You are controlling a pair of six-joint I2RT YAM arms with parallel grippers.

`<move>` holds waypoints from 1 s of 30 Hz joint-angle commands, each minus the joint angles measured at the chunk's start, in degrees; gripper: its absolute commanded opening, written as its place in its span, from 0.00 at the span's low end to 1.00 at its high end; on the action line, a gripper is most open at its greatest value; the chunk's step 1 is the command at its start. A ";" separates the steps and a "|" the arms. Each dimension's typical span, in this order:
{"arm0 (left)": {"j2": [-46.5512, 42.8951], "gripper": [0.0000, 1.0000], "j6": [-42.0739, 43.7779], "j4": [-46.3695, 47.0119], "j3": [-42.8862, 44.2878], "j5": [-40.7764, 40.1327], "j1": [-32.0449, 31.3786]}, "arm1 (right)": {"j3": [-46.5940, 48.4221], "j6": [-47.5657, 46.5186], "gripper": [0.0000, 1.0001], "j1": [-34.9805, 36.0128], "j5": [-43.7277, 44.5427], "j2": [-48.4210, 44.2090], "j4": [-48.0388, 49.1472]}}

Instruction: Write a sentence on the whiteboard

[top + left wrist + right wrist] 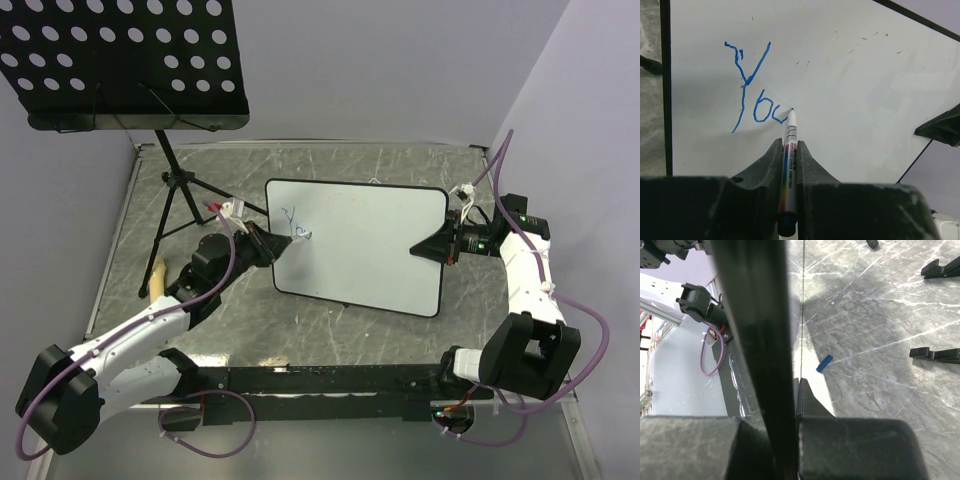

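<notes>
The whiteboard [370, 250] is held tilted above the table, its white face [855, 85] filling the left wrist view. The sentence [296, 226] is blue marker strokes near the board's left side, reading "Yo" plus a started letter [752, 92]. My left gripper [262, 243] is shut on a slim marker [789, 150], its tip touching the board at the end of the last stroke. My right gripper [428, 250] is shut on the board's right edge. In the right wrist view the board is edge-on, a dark band [757, 340], pinched at the fingertips of that gripper [796, 385].
A black perforated music-stand tray [125, 60] on a tripod [175, 195] stands at the back left. A small blue cap [824, 363] lies on the grey table, with two black feet [935, 355] beyond it. A tan object [158, 276] lies by the left arm.
</notes>
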 commanded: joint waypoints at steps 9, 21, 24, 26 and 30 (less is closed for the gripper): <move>0.78 0.01 0.89 0.80 2.61 -1.88 0.00 | 3.59 -3.64 0.00 0.41 -13.82 -0.31 -1.30; 0.24 0.01 0.54 -1.58 0.24 0.76 0.00 | 3.67 -3.64 0.00 0.41 -13.91 -0.31 -1.38; 0.51 0.01 0.45 -2.02 0.06 1.11 -0.09 | 3.50 -3.20 0.00 0.49 -13.91 -0.66 -0.94; 0.51 0.01 0.28 -2.10 -0.20 1.29 -0.09 | 3.41 -3.20 0.00 0.41 -13.91 -0.57 -0.94; 0.69 0.01 0.45 -2.90 -0.03 2.17 0.00 | 3.76 -3.90 0.00 0.41 -14.00 -0.22 -1.73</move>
